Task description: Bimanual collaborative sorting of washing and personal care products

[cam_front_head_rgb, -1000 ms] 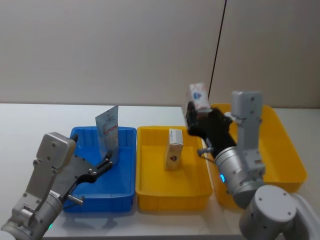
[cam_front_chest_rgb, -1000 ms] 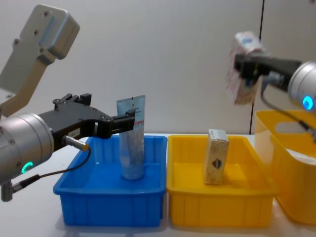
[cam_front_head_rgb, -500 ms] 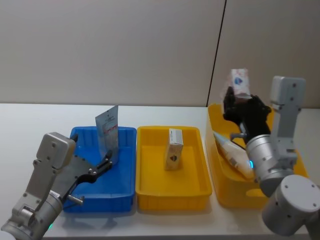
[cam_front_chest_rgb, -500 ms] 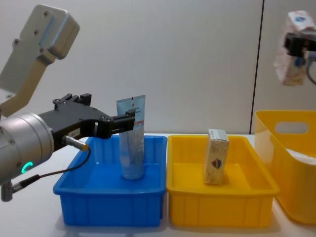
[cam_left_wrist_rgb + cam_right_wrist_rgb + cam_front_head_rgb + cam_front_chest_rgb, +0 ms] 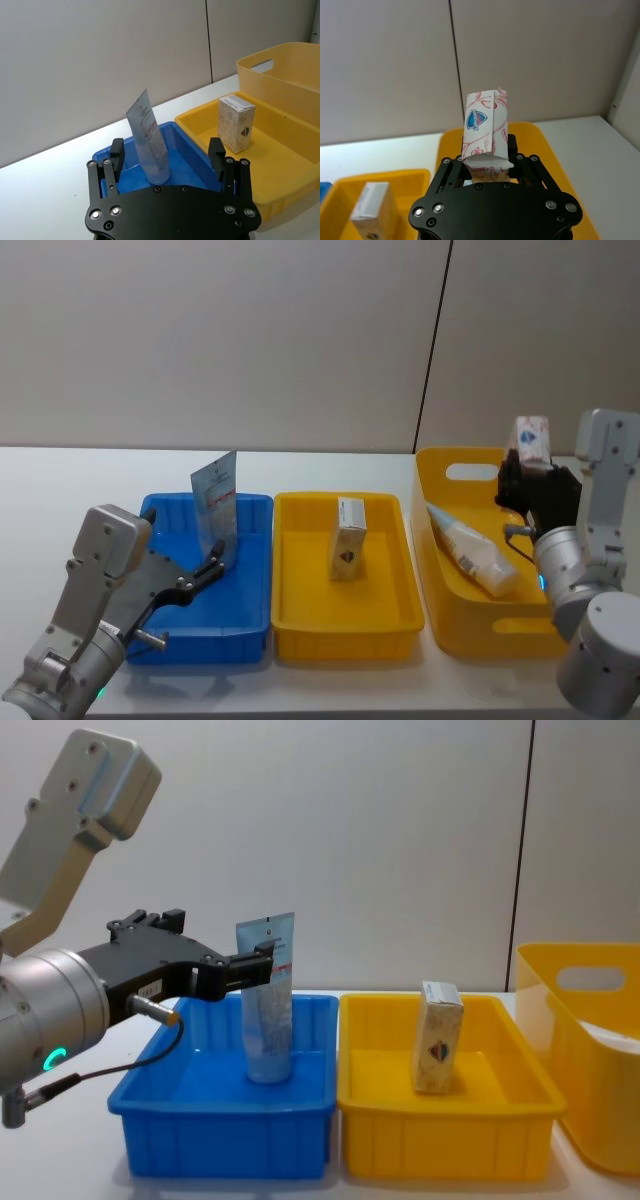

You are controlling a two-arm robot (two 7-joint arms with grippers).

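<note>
Above the yellow basket [image 5: 440, 480] at right, the right gripper [image 5: 531, 478] pinches a small floral pack [image 5: 531, 438], seemingly light and crushable, by its lower end; the left gripper [image 5: 167, 155] is spread short of the upright tube [image 5: 149, 137].

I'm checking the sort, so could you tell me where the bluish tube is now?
The bluish tube stands upright in the blue bin, on the robot's left, beyond the open left claw's fingers.

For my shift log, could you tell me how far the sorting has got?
Done: a white tube lies in the yellow basket. In hand: the right hand holds the small white carton above the yellow basket. Left: releasing it, then the bluish tube and the cream carton still in their bins.
</note>
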